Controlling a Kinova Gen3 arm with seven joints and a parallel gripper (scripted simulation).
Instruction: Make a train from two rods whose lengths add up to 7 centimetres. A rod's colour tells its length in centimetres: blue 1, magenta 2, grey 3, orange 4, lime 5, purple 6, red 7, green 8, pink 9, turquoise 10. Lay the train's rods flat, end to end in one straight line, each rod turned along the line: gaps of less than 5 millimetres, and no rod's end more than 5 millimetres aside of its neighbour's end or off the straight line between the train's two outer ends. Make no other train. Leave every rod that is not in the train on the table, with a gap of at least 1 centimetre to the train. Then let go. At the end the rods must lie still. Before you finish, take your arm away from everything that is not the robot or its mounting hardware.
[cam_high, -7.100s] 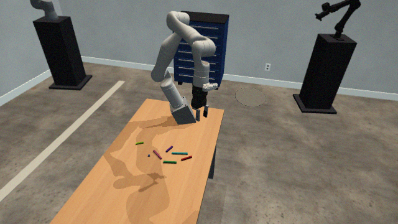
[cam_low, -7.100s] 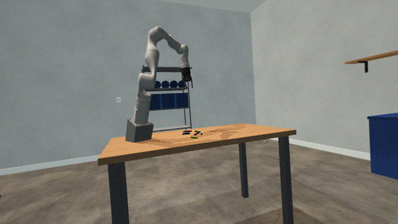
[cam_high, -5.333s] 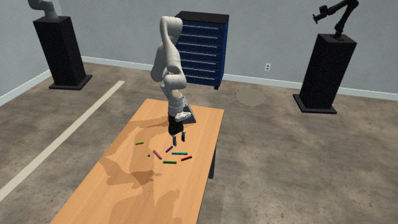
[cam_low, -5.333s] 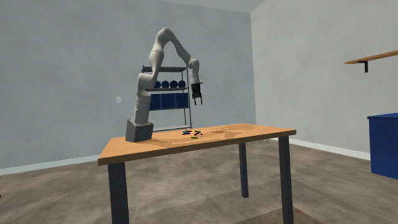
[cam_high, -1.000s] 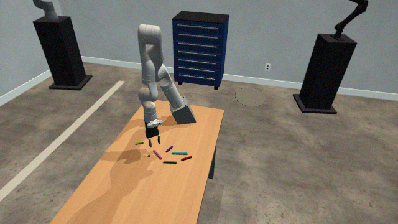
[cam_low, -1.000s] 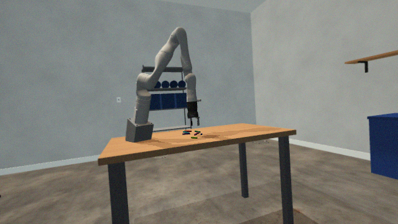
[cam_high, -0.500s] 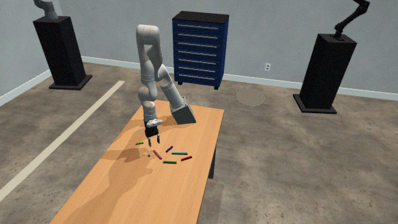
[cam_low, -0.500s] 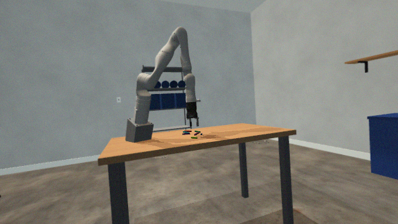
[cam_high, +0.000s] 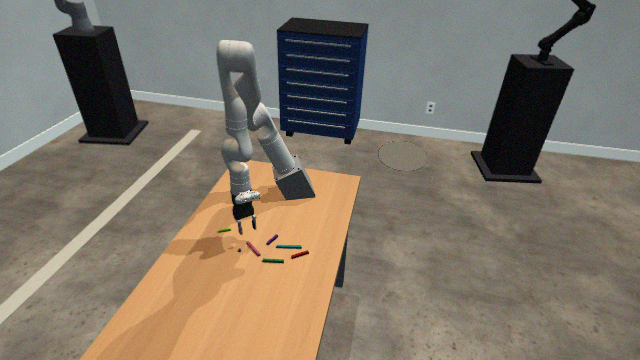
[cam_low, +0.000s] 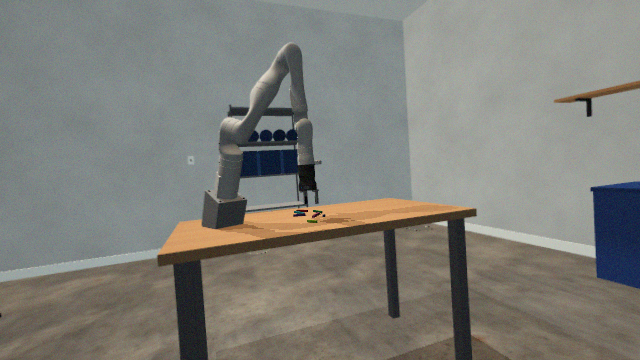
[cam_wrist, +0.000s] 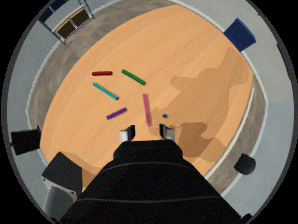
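Claw (cam_high: 247, 228) hangs with fingers apart, holding nothing; blue rod (cam_high: 239, 250) lies just nearer on the desk (cam_high: 280, 310), purple rod (cam_high: 272, 239) right.

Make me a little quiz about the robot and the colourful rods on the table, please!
1. True or false: the gripper is holding a rod.
2. Which rod lies nearest the blue rod? A) red B) pink C) green
3. How many rods lie on the table?

Key:
1. False. Its fingers stand open with nothing between them.
2. B, the pink rod.
3. Seven.
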